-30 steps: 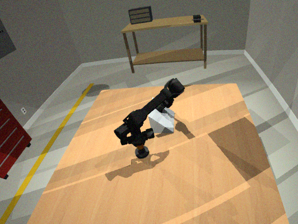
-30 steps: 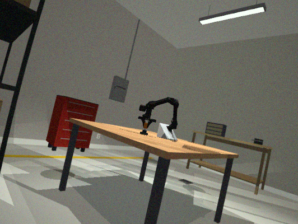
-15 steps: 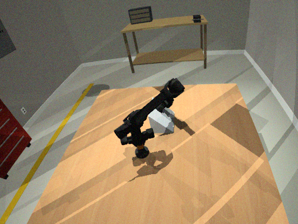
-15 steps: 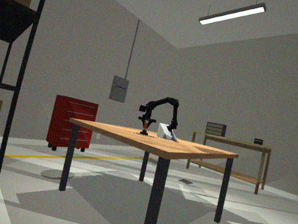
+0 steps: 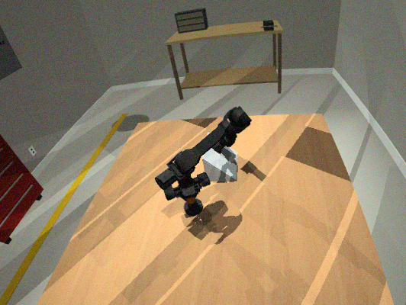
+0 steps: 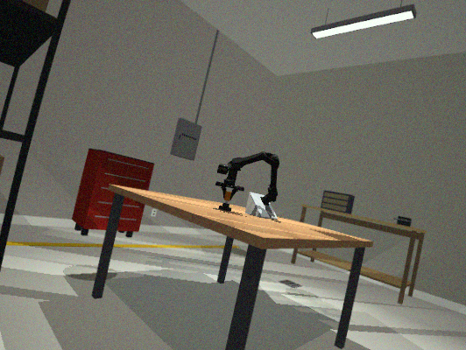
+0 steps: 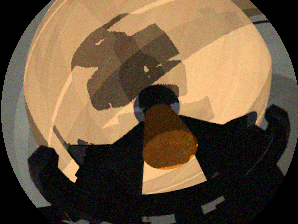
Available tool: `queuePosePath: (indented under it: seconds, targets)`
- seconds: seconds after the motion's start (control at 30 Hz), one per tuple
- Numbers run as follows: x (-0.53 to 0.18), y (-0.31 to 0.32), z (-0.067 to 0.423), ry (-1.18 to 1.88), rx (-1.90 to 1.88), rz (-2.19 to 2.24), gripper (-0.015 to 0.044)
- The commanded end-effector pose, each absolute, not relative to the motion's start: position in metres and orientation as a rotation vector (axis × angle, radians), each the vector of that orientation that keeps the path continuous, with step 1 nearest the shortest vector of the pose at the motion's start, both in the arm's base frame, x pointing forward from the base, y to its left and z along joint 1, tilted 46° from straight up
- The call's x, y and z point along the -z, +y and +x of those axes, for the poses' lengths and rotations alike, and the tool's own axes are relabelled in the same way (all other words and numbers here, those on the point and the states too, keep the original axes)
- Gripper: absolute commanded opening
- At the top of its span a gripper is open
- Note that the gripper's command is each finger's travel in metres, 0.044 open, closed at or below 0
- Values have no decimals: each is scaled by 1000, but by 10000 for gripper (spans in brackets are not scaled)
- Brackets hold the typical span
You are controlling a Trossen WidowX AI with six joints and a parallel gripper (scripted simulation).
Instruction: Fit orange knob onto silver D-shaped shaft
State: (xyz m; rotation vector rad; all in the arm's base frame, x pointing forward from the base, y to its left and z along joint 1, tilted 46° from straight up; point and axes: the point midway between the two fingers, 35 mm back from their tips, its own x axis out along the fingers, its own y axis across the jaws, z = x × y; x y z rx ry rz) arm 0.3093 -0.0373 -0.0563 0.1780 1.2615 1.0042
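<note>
My gripper points straight down and is shut on the orange knob. The knob hangs upright directly over the dark round pedestal, which stands on the wooden table. In the wrist view the knob's lower end meets the pedestal's middle and covers the silver shaft. In the exterior view a small gap shows between the knob and the pedestal. I cannot tell whether the shaft is inside the hole.
The arm's white base block stands just behind and to the right of the pedestal. Off the table are a red tool cabinet and a wooden side bench.
</note>
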Motion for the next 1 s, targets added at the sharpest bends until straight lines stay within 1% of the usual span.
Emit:
queuePosePath:
  seconds: [0.0, 0.97]
  targets:
    - [58, -39, 311, 1237, -1026, 145, 0]
    - [56, -39, 310, 1237, -1026, 145, 0]
